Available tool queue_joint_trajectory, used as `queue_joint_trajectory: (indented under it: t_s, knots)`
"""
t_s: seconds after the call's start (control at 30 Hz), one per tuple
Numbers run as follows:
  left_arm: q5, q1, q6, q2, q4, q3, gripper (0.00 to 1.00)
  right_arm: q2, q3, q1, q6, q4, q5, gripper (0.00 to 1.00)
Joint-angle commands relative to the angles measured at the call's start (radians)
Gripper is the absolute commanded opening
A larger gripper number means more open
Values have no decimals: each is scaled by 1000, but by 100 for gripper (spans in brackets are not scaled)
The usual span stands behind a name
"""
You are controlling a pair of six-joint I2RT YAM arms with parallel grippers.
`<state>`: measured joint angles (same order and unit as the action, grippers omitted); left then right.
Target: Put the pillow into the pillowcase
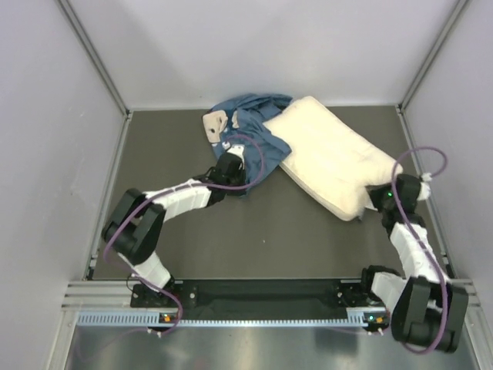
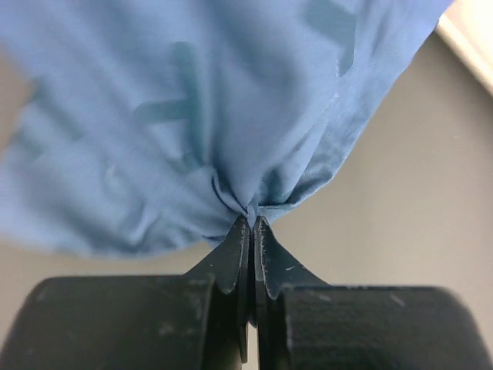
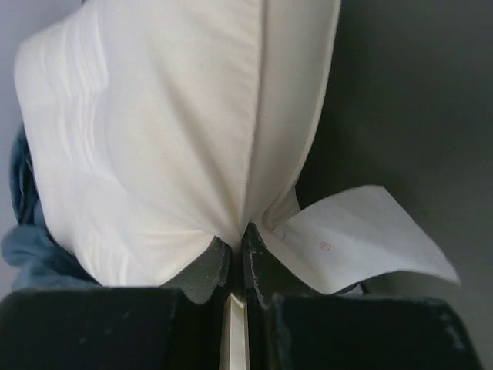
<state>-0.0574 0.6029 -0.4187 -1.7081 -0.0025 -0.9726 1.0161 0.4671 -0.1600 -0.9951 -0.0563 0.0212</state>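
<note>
From above, the pillow (image 1: 327, 150) lies slantwise at the far right of the table (image 1: 269, 231), one edge against the crumpled pillowcase (image 1: 254, 123). Left wrist view: the left gripper (image 2: 252, 220) is pinched tight on a fold of blue cloth. It looks thin, limp and likely to slip, so a hem grip seems wiser. Darker letter shapes show, none readable. Right wrist view: the right gripper (image 3: 245, 231) is clamped on the middle of the pillow's short edge beside its white tag (image 3: 370, 231). The pillow looks soft, light and squashy. The tag bears one tiny mark, nothing legible.
</note>
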Motion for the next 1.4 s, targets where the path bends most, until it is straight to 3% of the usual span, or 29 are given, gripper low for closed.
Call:
queue_joint_trajectory:
  t_s: [0.0,0.13,0.37,0.57,0.67,0.7,0.73,0.77,0.8,0.83,0.9,1.03,1.1,1.17,1.23,1.37]
  knots:
    - [-133,-12,-35,178,-134,50,0,-175,22,-172,-13,-80,-35,0]
    - [-264,-67,-113,385,-262,156,0,-341,11,-248,-34,-219,-163,0]
    - [-289,-262,-140,617,-370,251,0,-571,-11,-262,-123,-362,-336,0]
    - [-390,-322,-156,726,-450,267,0,-649,-12,-262,-132,-398,-339,0]
    - [-447,-324,-173,783,-473,270,0,-630,-36,-260,-88,-354,-249,0]
    - [-464,-324,-175,795,-478,270,0,-616,-48,-260,-71,-303,-178,4]
    - [-473,-324,-181,823,-479,275,0,-597,-71,-260,-33,-269,-134,15]
    - [-484,-325,-181,837,-476,278,0,-550,-79,-262,19,-217,-71,31]
    - [-490,-325,-181,847,-472,281,0,-519,-79,-262,70,-174,48,58]
    - [-505,-325,-183,863,-482,276,0,-490,-50,-259,125,-175,75,97]
    - [-513,-327,-183,874,-499,264,3,-438,-19,-243,170,-177,115,100]
    - [-513,-327,-155,877,-537,213,26,-452,83,-207,303,-218,45,100]
    - [-489,-325,-154,877,-541,203,53,-442,131,-170,351,-280,-16,100]
    - [-431,-325,-164,874,-536,192,64,-385,186,-116,463,-261,35,100]
    - [-406,-325,-176,848,-536,175,69,-321,255,-57,518,-280,57,100]
    - [-377,-316,-181,794,-534,153,72,-162,352,263,561,-330,-163,100]
